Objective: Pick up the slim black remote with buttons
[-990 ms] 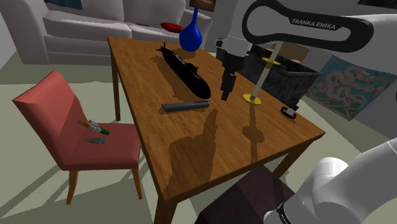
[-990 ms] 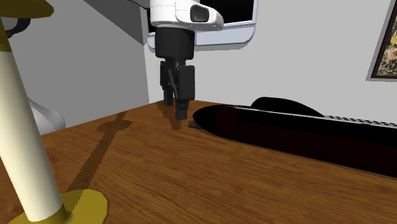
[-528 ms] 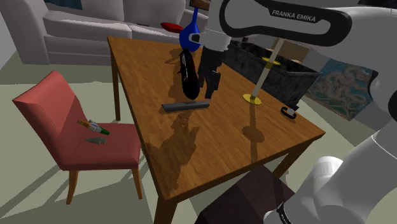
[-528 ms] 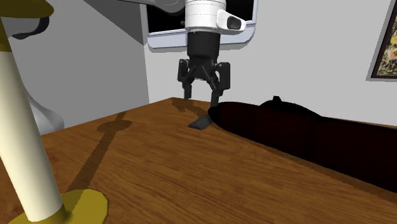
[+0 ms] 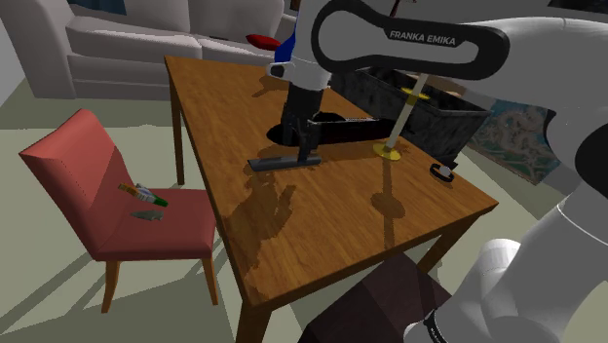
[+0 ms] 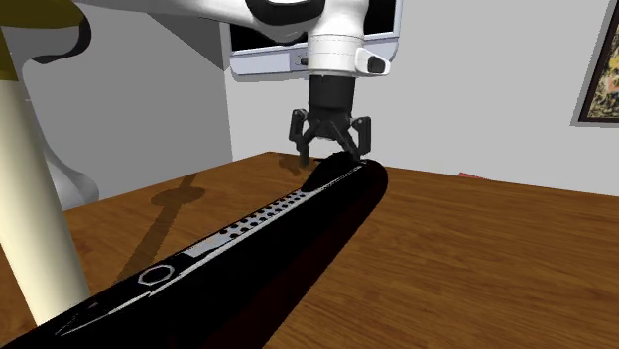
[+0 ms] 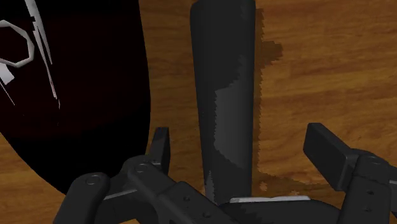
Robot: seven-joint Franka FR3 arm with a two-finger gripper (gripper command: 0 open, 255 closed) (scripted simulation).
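The slim dark grey remote lies flat on the wooden table, near the middle. My gripper hangs low right over its end nearer the shoulder view's right. In the wrist view the remote runs straight between the open fingers, with a gap on each side, so nothing is held. No buttons show on its surface. In the second exterior view the gripper stands open just behind the far tip of a long black model.
A long black submarine-like model lies beside the remote, close to one finger. A yellow-based pole stand and a small dark object are on the table's right side. A black bin and red chair flank the table.
The gripper has moved to the shoulder view's left, come down and turned over the remote. The black model has swung round, now pointing to that view's left.
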